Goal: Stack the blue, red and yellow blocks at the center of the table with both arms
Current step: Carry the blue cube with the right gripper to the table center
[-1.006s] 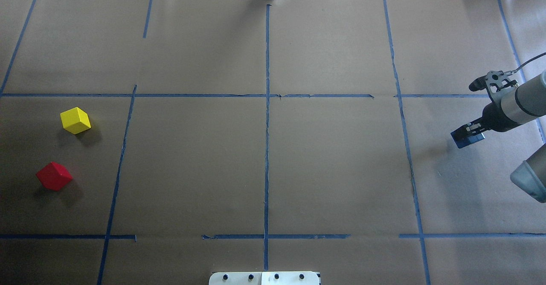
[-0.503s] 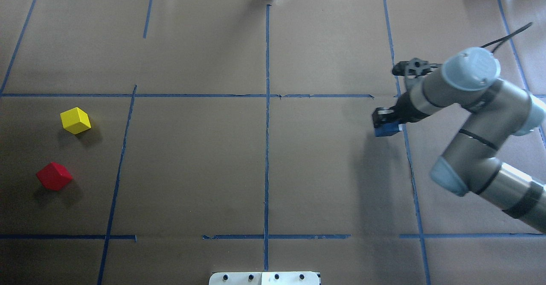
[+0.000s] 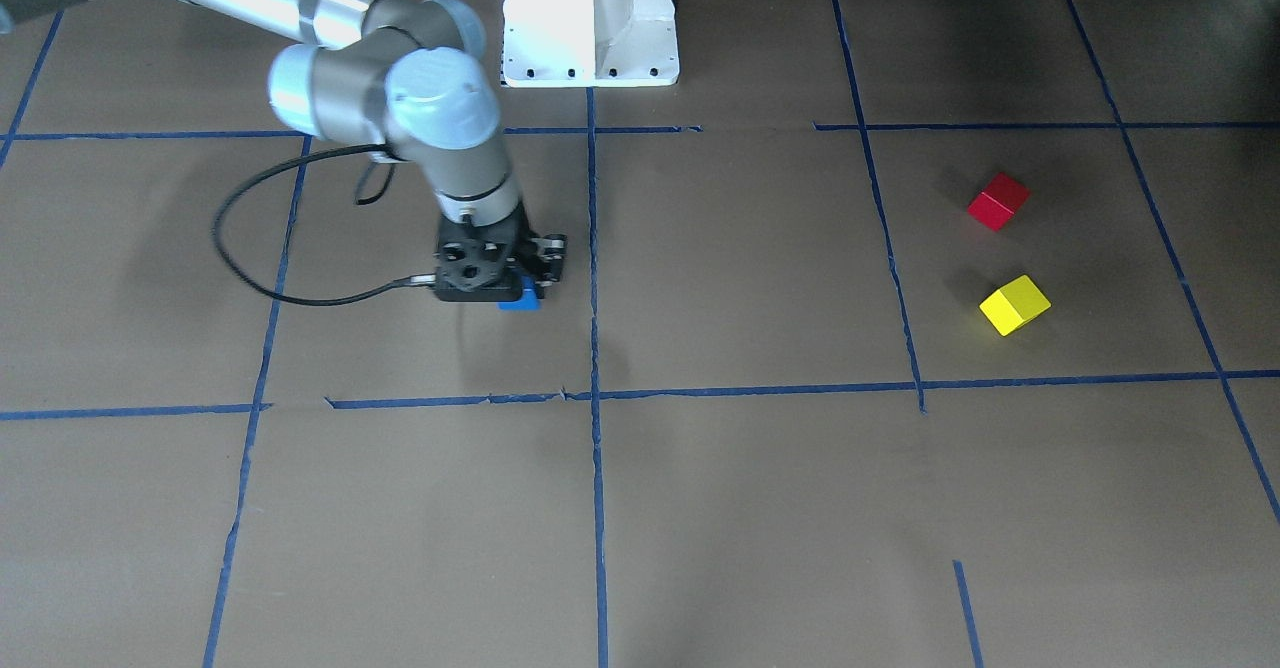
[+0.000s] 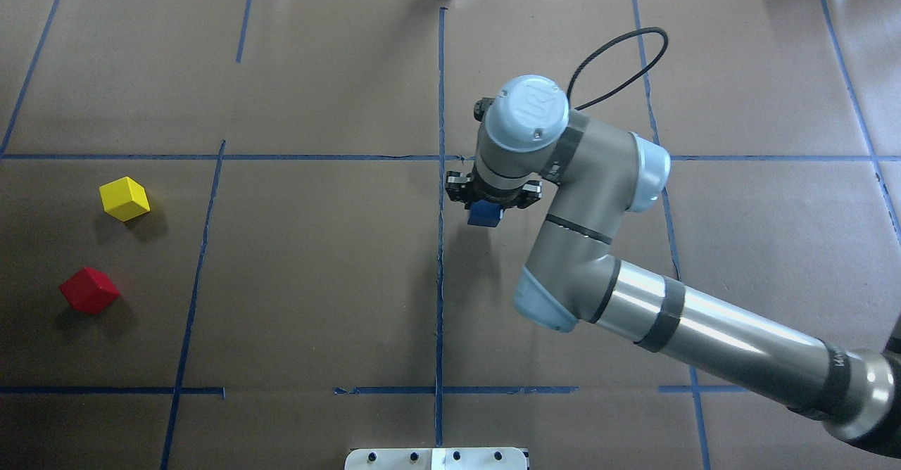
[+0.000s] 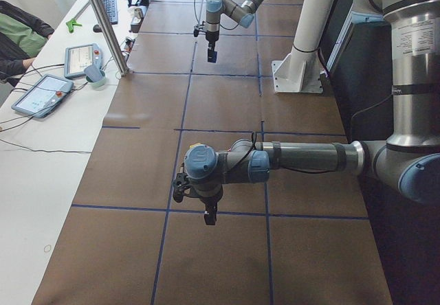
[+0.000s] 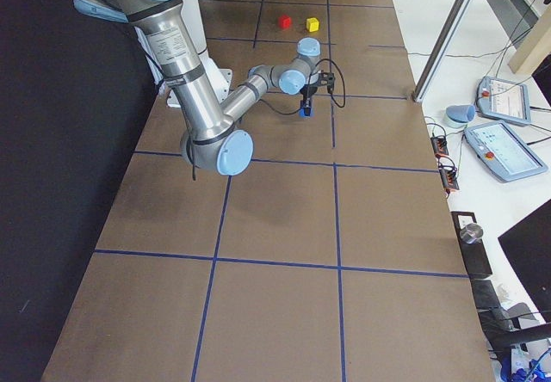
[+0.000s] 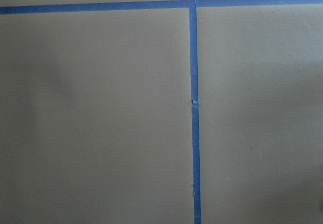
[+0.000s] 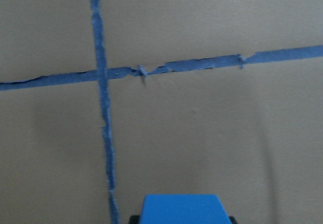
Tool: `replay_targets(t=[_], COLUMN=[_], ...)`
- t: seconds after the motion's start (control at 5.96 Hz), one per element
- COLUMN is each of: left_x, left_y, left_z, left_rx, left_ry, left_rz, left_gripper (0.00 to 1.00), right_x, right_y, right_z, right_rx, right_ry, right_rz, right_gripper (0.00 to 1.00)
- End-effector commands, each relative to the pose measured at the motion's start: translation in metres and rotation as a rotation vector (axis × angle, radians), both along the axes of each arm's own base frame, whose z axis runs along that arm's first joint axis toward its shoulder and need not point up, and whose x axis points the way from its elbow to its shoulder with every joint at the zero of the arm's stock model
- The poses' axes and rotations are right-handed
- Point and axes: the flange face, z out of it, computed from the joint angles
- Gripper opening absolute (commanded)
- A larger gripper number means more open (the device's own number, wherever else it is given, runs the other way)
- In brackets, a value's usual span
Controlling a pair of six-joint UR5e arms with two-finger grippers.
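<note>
Right gripper (image 4: pixel 485 209): clamped on blue block (image 4: pixel 484 215), held over table centre, just at 3 o'clock of the long tape line (image 4: pixel 440 280).
Step judged: base block placement; lowering and release are called for.
Red block (image 4: pixel 89 290), yellow block (image 4: pixel 124 198): far at 9 o'clock.
Left gripper (image 5: pixel 209 216): state cannot be told.

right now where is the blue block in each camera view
Front-facing: blue block left of centre.
Overhead: the block just right of centre.
Exterior left: too small to tell, at the right gripper far off.
Exterior right: the block upper middle.
Left wrist: not in it.
Right wrist: the block at the bottom edge.
Shared landmark: the long blue tape line beside it.
</note>
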Motion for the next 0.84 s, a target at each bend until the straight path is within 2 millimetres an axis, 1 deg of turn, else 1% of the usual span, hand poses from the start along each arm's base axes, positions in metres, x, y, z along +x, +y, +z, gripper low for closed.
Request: replay_targets(t=[0.0,0.17,0.34,0.5,0.67], left_x=[0.000,0.000,0.001,0.001,0.001], left_y=[0.000,0.000,0.000,0.000,0.000], left_z=[0.001,0.001,0.001,0.001,0.001], left_rx=[-0.002,-0.002,-0.002,-0.002,-0.002], left_ry=[0.000,0.000,0.000,0.000,0.000], left_rz=[0.000,0.000,0.002,0.002,0.002], left_gripper=[1.00,1.00,1.00,1.00,1.00], right_x=[-0.048,-0.062,-0.067,-0.067,-0.066], right_y=[0.022,0.036,0.043,0.043,0.042], right_z=[-0.020,-0.018,-0.017,-0.018,-0.017], right_rx=[-0.013,0.007,0.012,0.012,0.017], right_ry=[0.020,0.034,0.036,0.036,0.038], right_rz=[0.007,0.001,-0.007,-0.007,-0.006], right_gripper=[0.10,0.20,0.38,0.75,0.99])
